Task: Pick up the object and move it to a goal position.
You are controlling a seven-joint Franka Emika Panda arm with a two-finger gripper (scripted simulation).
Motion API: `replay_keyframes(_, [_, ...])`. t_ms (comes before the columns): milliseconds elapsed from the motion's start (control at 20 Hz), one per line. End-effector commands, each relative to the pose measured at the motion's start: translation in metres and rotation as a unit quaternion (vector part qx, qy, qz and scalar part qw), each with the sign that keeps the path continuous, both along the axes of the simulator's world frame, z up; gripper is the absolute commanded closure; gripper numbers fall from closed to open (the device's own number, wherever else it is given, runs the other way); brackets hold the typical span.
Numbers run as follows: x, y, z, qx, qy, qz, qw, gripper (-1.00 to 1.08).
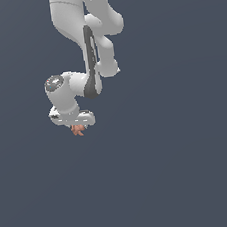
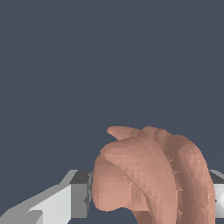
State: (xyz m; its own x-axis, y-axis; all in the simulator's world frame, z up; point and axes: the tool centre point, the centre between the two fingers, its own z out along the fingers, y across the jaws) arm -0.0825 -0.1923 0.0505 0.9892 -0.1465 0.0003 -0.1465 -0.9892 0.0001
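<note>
object sits clamped in the downward-pointing claw of bent arm.

arm: glossy white, black band down the forearm, dark grey joint cap | tool: white body, dark grey pads on the fingers | object: orange-brown, plain, salmon-pink with faceted shading in the wrist view | background: flat dark slate blue, no pattern
</note>
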Motion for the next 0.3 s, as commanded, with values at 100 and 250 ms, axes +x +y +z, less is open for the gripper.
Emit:
replay_keyframes(100, [0.0021,-0.0142,0.0004,0.0,0.0,0.001,1.0,1.08])
replay_keyframes(250, [0.003,-0.0148,0.0004,0.0,0.0,0.001,1.0,1.08])
